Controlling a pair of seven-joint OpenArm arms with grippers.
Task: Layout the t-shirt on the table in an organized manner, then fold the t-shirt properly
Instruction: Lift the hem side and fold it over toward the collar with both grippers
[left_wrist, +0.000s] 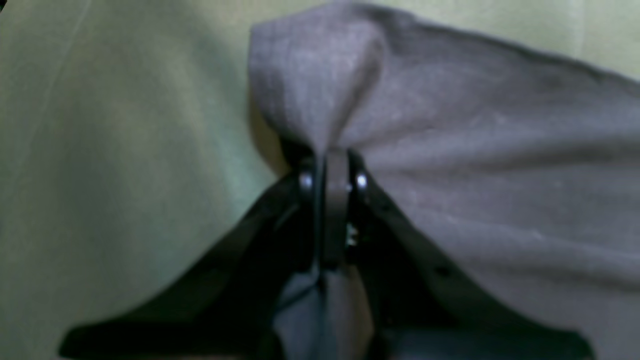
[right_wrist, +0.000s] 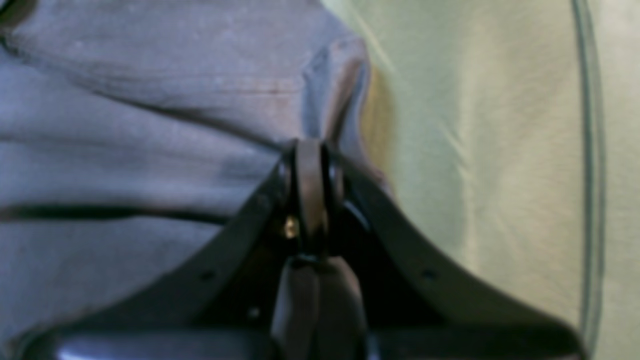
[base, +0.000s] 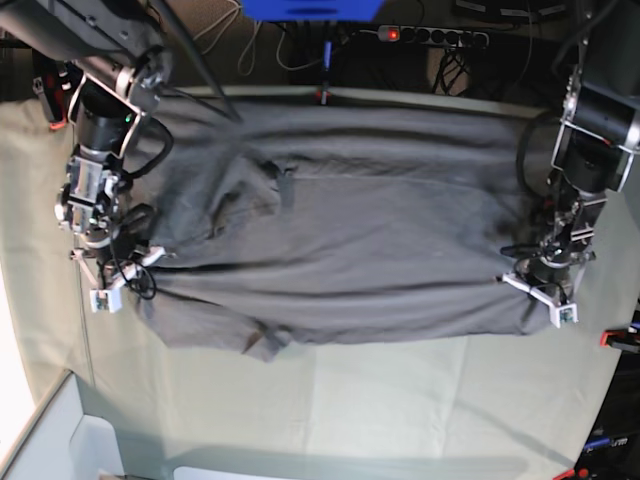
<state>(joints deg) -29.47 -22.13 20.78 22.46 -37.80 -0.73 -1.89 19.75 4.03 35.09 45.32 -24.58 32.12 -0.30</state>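
My left tool, seen through its own wrist camera, is pinched fully closed on a gathered peak of the dark grey t-shirt. The cloth bunches upward from the tips toward 12 o'clock and fans out toward 3 o'clock. My right tool is likewise clamped tight on a fold of the same shirt, the fabric spreading toward 9 o'clock (both wrist pictures are soft and blurred).

Only the base view shows the whole garment. There the t-shirt lies spread across the middle of the counter, its long axis running from 9 o'clock to 3 o'clock. The right tool grips its edge at about 9 o'clock and the left tool grips the opposite edge at about 3 o'clock. A short sleeve juts toward 6 o'clock near the lower left, and wrinkles run lengthwise through the body.

The counter is covered in pale grey-green cloth with crease lines. A red clamp sits at its edge near 4 o'clock. Behind the counter, at 12 o'clock, a power strip with a lit red switch lies among dark cables.
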